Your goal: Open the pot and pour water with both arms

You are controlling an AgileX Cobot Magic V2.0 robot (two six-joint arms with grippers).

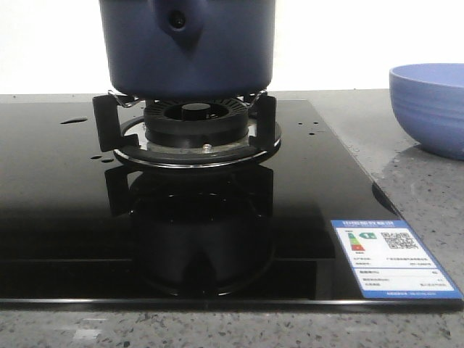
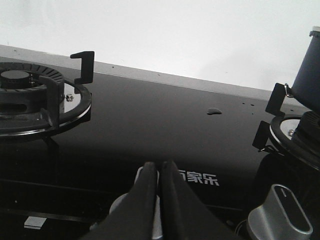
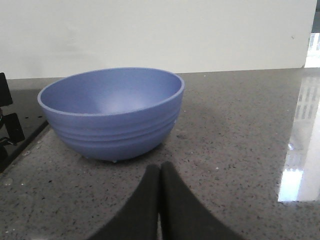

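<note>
- I see the pot (image 1: 187,47) sitting on the burner grate (image 1: 109,119), water (image 1: 73,120) drops beside it.
- My left gripper (image 2: 159,172) has its jaws closed, empty.
- My right gripper (image 3: 160,175) likewise, facing the bowl (image 3: 111,112).

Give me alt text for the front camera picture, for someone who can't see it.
A dark navy pot sits on a gas burner of a glossy black cooktop, with a few water drops on the glass. A lighter blue bowl stands on the grey counter at right; no claw shows in this view.
</note>
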